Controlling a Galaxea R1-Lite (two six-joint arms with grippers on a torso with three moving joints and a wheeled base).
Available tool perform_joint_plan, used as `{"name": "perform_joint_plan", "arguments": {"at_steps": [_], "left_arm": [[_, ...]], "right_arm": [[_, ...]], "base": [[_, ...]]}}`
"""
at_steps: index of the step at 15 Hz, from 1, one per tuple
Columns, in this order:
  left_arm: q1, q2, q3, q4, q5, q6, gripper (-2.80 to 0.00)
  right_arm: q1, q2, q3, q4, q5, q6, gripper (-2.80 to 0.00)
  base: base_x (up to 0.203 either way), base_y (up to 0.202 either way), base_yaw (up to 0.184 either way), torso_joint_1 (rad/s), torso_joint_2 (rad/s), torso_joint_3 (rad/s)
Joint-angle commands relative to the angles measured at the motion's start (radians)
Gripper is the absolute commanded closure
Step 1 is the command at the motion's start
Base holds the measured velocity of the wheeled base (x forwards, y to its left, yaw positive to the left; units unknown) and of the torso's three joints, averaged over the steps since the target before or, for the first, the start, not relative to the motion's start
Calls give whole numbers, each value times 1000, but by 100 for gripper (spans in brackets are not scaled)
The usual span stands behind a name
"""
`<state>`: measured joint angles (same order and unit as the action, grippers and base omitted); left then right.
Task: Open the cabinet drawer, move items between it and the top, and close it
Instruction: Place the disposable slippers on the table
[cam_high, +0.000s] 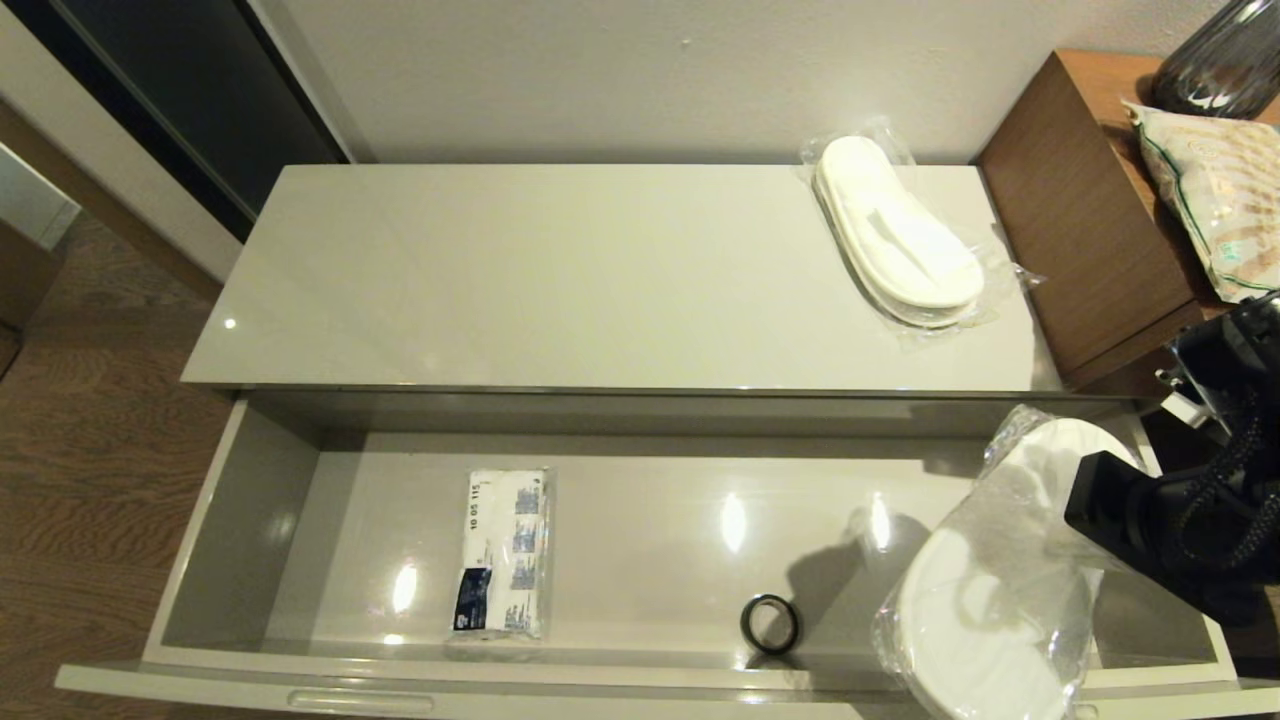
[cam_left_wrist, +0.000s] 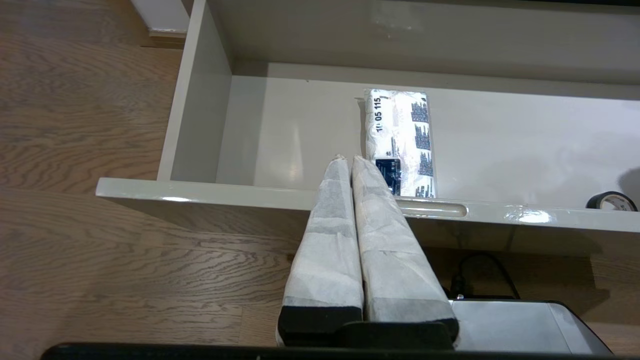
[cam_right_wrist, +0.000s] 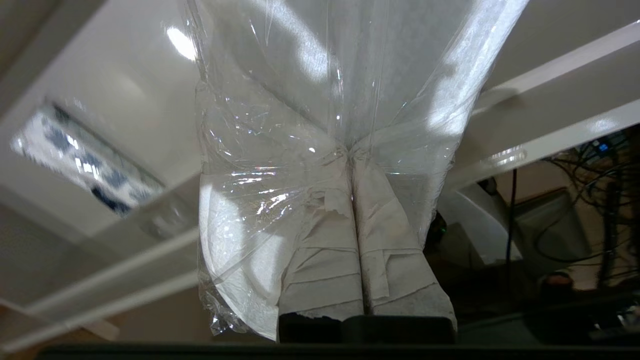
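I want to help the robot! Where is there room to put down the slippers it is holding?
The right gripper holds a slipper pack above the open drawer. The top is bare left of the other slipper pack. The drawer floor is bare between the white packet and the black ring. The drawer's right end is crowded.

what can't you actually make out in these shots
- Right pincer: in the head view the held slipper pack covers the tips; the wrist view shows them shut on its plastic.
- Held slipper pack: its lower end is cut off by the head view's bottom edge.
- White packet: small print too small to read; blurred in the right wrist view.
- Black ring: cut by the drawer front, left wrist view.
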<state>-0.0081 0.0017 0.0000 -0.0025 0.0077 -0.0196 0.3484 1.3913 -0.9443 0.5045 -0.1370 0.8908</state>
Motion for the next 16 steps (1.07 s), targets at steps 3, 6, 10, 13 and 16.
{"name": "perform_joint_plan", "arguments": {"at_steps": [3,6,10,13,16], "left_arm": [[0,0,0,-1,0,0,0],[0,0,0,-1,0,0,0],[0,0,0,-1,0,0,0],[0,0,0,-1,0,0,0],[0,0,0,-1,0,0,0]], "right_arm": [[71,-47,-51,46,-2,-55,0],[66,6,-204,71,-2,-150,0],[46,220,-498,93,-3,-272,0],[36,443,-787,104,-3,-349,0],[31,657,-978,78,-5,-429,0]], "base": [[0,0,0,0,0,0],[0,0,0,0,0,0],[0,0,0,0,0,0],[0,0,0,0,0,0],[0,0,0,0,0,0]]}}
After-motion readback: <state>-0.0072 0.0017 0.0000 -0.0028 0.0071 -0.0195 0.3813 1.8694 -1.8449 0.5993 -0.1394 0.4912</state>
